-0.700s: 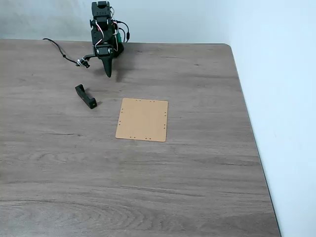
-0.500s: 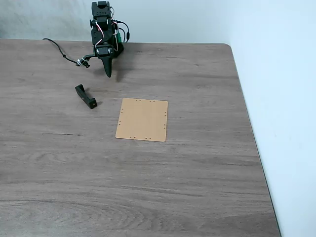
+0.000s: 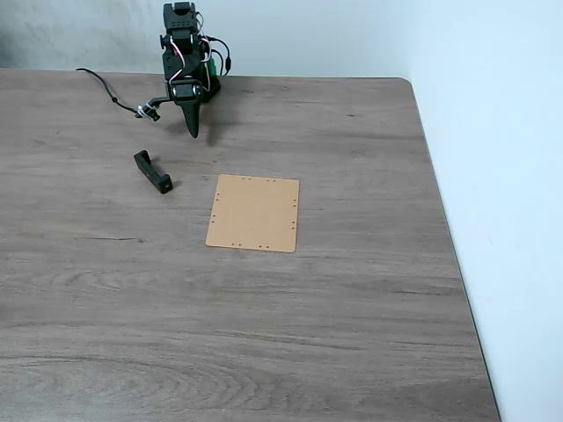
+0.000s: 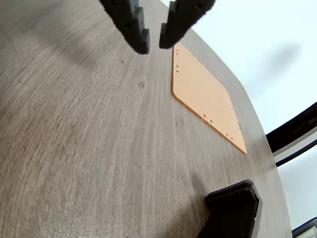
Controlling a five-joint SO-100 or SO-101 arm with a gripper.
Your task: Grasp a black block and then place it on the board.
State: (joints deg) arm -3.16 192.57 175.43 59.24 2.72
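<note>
Fixed view: black arm [image 3: 182, 53] at the far edge of the grey wood-grain table [image 3: 352, 334], gripper [image 3: 194, 132] pointing down near the tabletop, holding nothing. Black block [image 3: 152, 171] flat on the table, below and left of the gripper, lying diagonally. Tan board [image 3: 253, 213] to the right of the block, apart from it, flat and bare. Wrist view: gripper [image 4: 153, 45] at the top edge, fingertips parted by a narrow gap, nothing between them; board [image 4: 205, 94] beyond to the right; a black block end [image 4: 233, 208] at the bottom right.
</note>
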